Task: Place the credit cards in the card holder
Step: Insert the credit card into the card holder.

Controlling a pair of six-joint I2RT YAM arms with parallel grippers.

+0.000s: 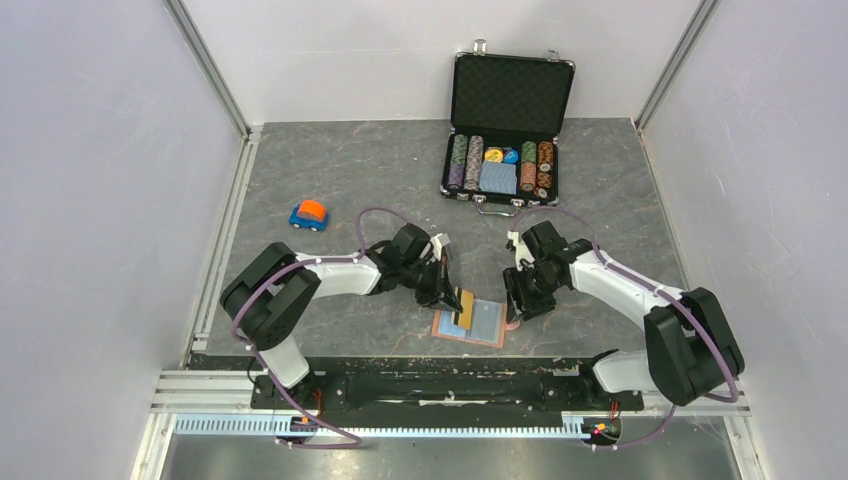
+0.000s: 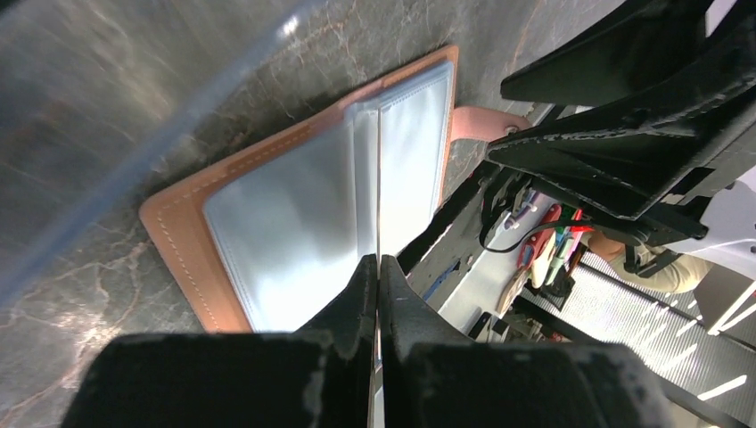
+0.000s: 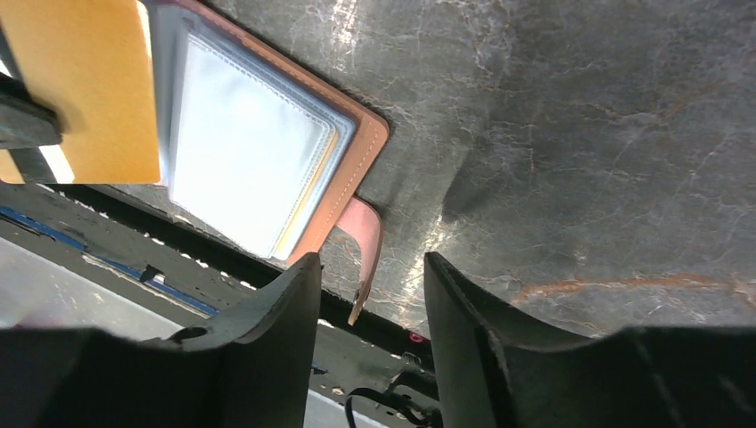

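**Top view.** Card holder (image 1: 485, 322): lies open on the desk (image 1: 380, 180) by the near edge, between the two arms, clear sleeves up. Left gripper (image 1: 447, 290): just left of the holder, clamped on a gold credit card (image 1: 466, 301) that stands tilted over the holder's left page. Right gripper (image 1: 518, 305): just at the holder's right edge.

**Left wrist view.** We record the left gripper (image 2: 379, 267) with jaws pressed together on the card. The card shows edge-on as a thin pale line running straight out over the sleeves. The holder (image 2: 174, 232) lies directly beyond the tips.

**Right wrist view.** Right gripper (image 3: 370, 285): jaws apart, holding nothing. The snap tab (image 3: 364, 236) hangs between the tips; we cannot tell whether it touches them.

**Judgement.** We judge that the coming move turns on the card's leading edge meeting a sleeve mouth. The left arm carries the card and is already over the holder.
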